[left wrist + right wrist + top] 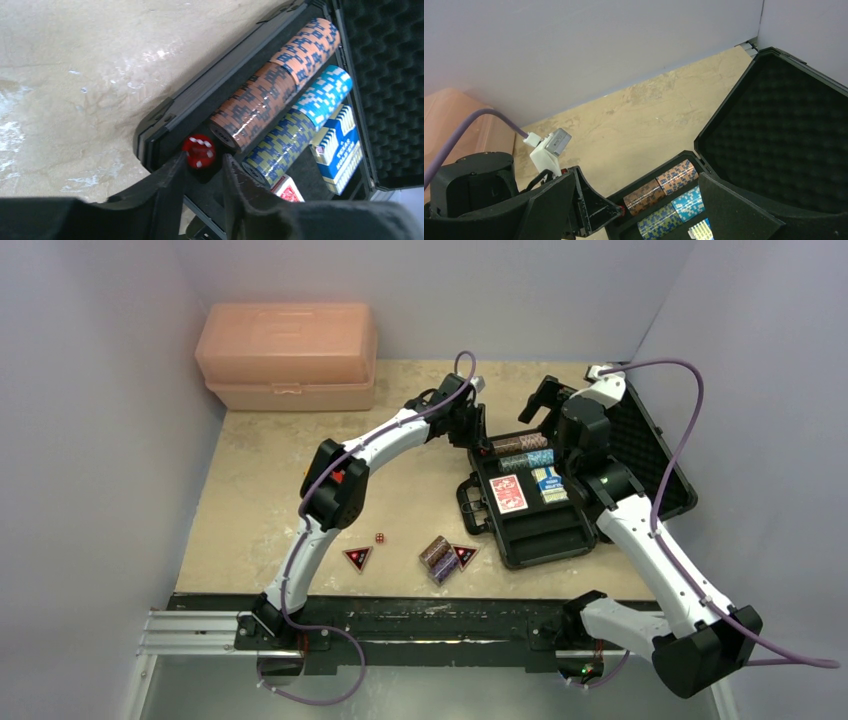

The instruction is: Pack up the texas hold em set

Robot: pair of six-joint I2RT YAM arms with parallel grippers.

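Observation:
The small black case [545,535] lies open at centre right, its foam lid [784,130] raised. It holds orange chip stacks [270,85], blue-teal chip stacks [300,125], a red deck [508,493] and a blue deck [337,145]. My left gripper [201,167] is at the case's far left corner. Its jaws stand slightly wider than a red die [199,151] that sits between the tips inside the case. My right gripper [659,195] is open and empty above the back of the case. On the table lie two triangular tokens [357,558] [464,555], another red die [380,537] and a chip stack [437,557].
The large peach plastic box [287,355] stands at the back left against the wall. Walls close in the table on the left, back and right. The left arm's wrist [474,185] is close beside my right gripper's left finger.

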